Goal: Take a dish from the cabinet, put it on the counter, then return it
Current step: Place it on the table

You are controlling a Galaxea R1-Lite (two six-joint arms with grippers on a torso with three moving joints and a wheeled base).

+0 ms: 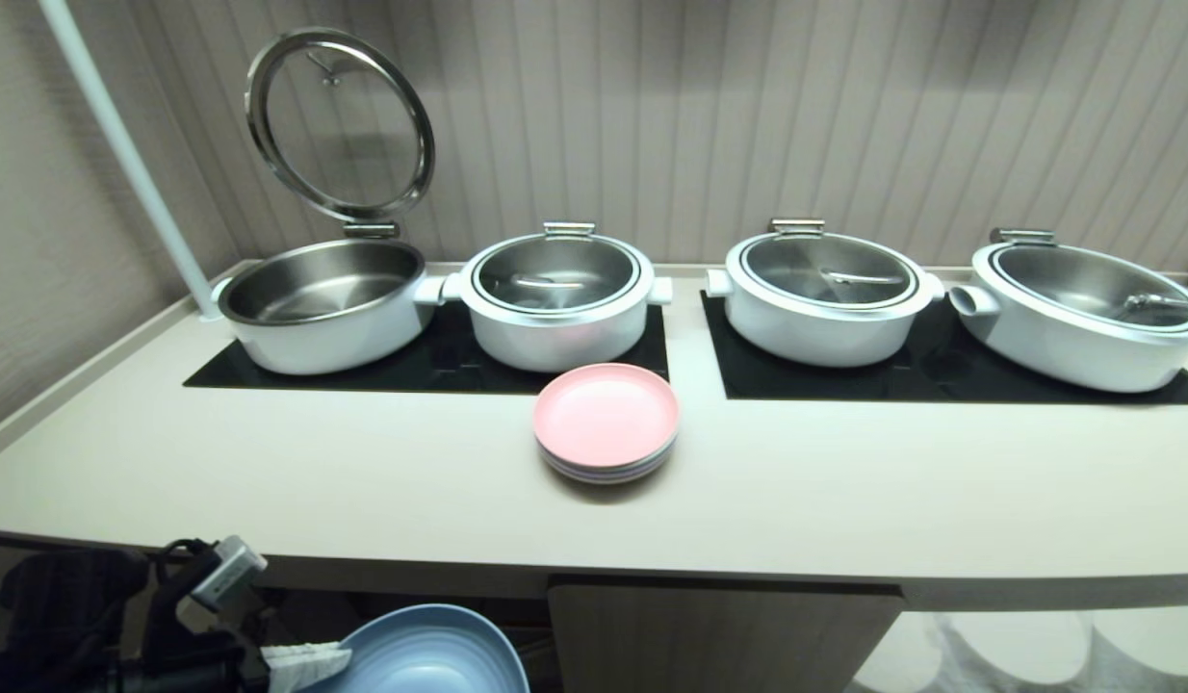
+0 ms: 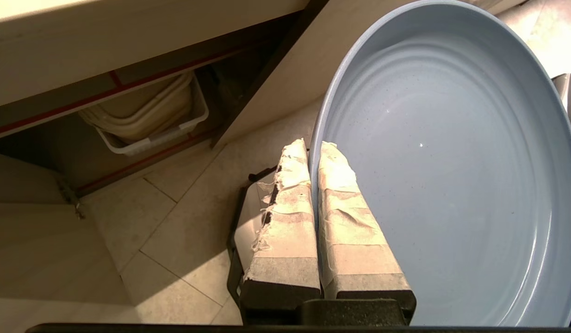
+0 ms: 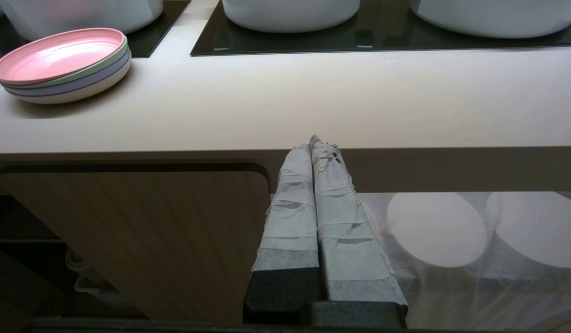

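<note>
Below counter (image 1: 363,500), dish (image 1: 430,654) cut off, left gripper (image 2: 313,152) clamping rim

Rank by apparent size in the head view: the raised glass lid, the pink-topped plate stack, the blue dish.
1. Raised glass lid, largest as seen.
2. Pink-topped plate stack.
The blue dish is cut off by the frame edge and nearer the camera, so unranked.

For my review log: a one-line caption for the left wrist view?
Left gripper shut on the blue dish rim, outside the open cabinet.
</note>
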